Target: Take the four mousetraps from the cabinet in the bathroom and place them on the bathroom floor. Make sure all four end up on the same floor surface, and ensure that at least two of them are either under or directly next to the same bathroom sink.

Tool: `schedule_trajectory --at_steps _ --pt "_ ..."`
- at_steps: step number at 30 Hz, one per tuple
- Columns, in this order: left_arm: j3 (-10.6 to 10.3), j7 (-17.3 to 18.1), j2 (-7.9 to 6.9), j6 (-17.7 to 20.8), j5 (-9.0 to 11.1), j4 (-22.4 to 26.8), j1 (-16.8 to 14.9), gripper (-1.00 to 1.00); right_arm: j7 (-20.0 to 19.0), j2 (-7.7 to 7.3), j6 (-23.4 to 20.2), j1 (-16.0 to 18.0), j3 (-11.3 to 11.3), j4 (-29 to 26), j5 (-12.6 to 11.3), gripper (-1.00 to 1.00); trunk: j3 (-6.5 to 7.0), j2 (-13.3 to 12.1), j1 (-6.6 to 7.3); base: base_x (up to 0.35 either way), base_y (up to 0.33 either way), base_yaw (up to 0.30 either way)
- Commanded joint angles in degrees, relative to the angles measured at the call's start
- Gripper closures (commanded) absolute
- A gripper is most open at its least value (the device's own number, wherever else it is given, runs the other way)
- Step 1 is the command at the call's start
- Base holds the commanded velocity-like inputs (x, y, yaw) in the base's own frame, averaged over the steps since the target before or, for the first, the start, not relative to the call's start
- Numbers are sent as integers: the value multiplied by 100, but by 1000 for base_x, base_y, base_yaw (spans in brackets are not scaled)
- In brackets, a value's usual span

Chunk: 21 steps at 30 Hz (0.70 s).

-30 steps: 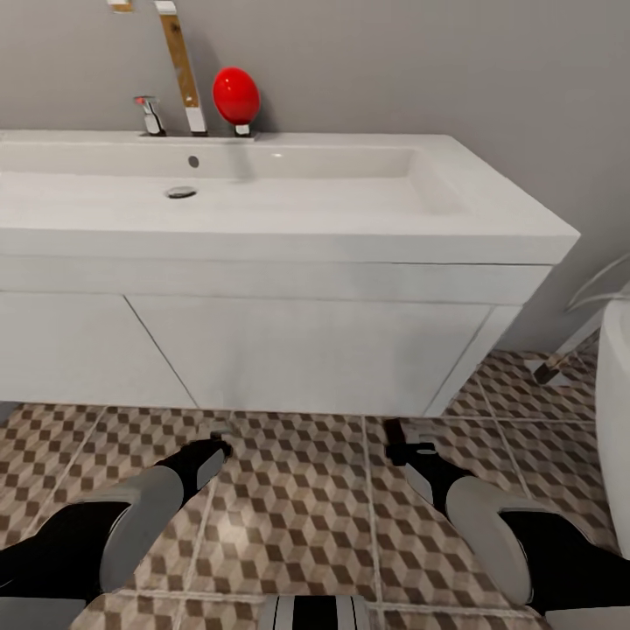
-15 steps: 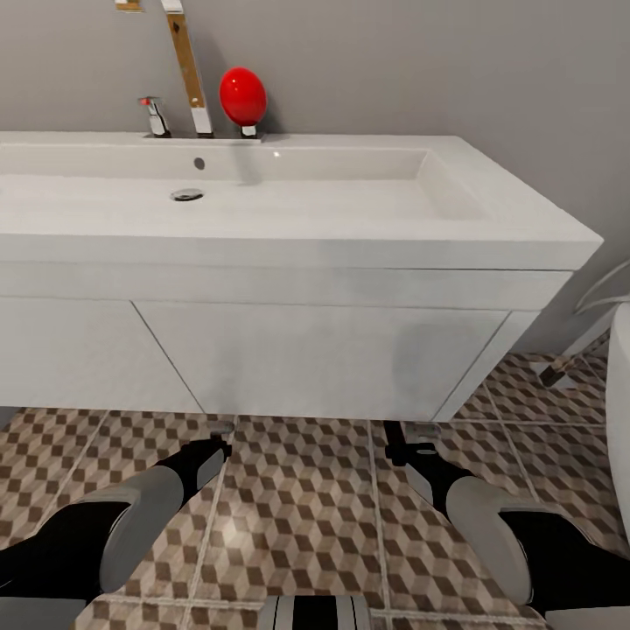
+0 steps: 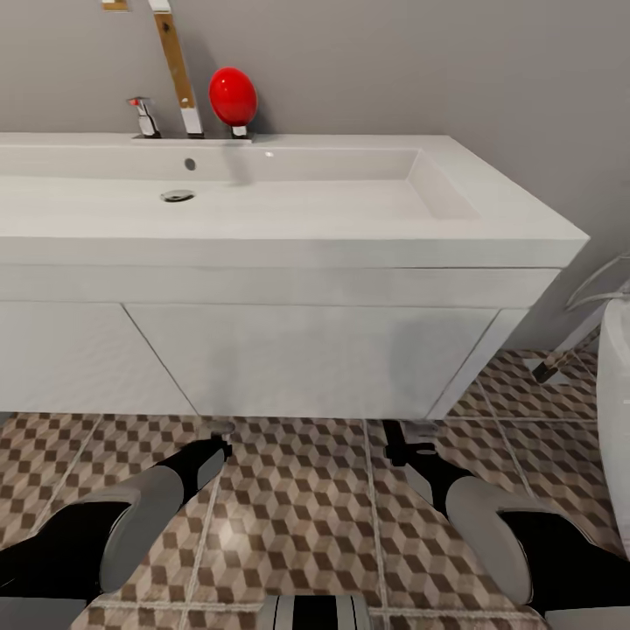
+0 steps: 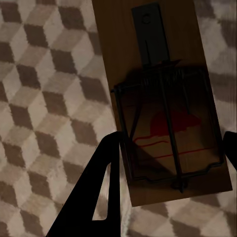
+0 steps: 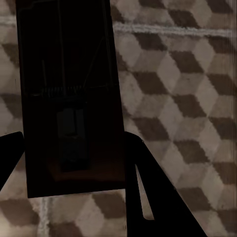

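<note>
Both arms are reaching low over the floor (image 3: 297, 516), its square tiles printed with brown, tan and cream cubes. The left claw (image 4: 165, 148) is clenching a flat wooden mousetrap (image 4: 163, 94), its wire frame and red mark showing between the dark fingers. The right claw (image 5: 69, 143) is gripping another trap (image 5: 69, 98), a shadowed board. Beyond, the smooth white sink (image 3: 490, 210) is jutting from the grey wall.

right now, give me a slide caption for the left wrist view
Small brown wooden mousetrap with a red mark, held between the left gripper's dark fingers above the cube-patterned bathroom floor tiles.
</note>
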<state>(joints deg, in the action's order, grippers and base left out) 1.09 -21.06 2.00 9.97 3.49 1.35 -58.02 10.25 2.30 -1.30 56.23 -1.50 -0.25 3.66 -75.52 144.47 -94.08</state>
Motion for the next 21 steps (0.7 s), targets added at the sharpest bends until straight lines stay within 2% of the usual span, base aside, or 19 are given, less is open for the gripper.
schedule_trajectory --at_steps 1,7,21 --pt "7 -39 1 31 20 14 1 100 41 4 -12 2 -17 -1 23 100 -4 1 1 0 0 -176" --pt "16 -39 2 31 20 18 1 100 39 6 -18 2 -17 -1 27 100 -4 1 1 0 0 -97" --pt "3 -31 -1 25 -5 335 -7 100 55 7 -19 2 -17 -1 30 100 -4 1 1 0 0 -7"
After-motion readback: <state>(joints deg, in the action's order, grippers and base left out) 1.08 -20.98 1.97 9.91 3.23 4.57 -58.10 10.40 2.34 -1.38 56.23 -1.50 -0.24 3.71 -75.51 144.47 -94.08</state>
